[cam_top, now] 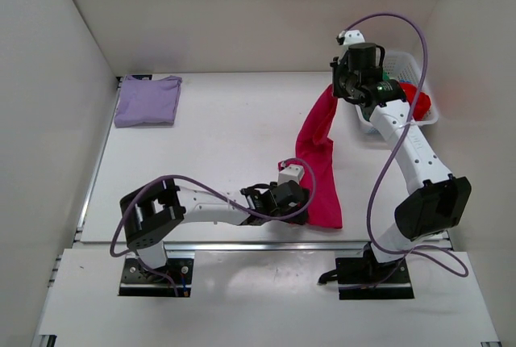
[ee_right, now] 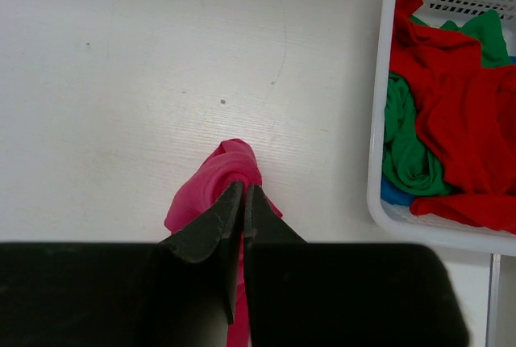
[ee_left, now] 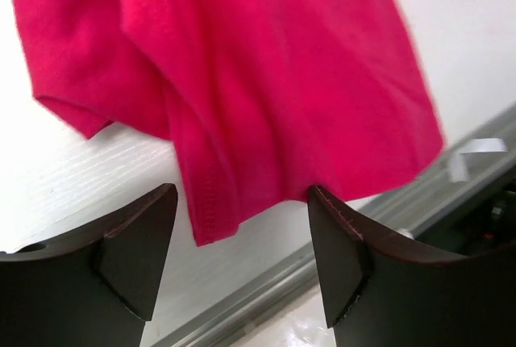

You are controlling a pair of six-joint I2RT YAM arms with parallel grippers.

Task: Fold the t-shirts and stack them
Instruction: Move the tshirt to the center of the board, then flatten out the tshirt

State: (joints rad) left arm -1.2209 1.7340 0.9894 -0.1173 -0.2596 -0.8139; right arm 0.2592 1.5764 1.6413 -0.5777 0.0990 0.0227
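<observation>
The magenta-pink t-shirt [cam_top: 317,157] hangs in a long strip from my right gripper [cam_top: 337,89] down to the table's near edge. In the right wrist view the right gripper [ee_right: 243,188] is shut on a bunch of this shirt [ee_right: 218,176]. My left gripper [cam_top: 300,202] is open at the shirt's lower end; in the left wrist view its fingers [ee_left: 242,202] stand wide apart just short of the shirt's hem [ee_left: 234,105]. A pale lavender t-shirt [cam_top: 147,100] lies folded at the far left. Red [ee_right: 451,113] and green [ee_right: 407,153] shirts lie in the basket.
The white lattice basket [cam_top: 401,64] stands at the far right behind the right arm; its rim shows in the right wrist view [ee_right: 379,121]. A metal rail [ee_left: 322,266] runs along the table's near edge. White walls enclose the table on three sides.
</observation>
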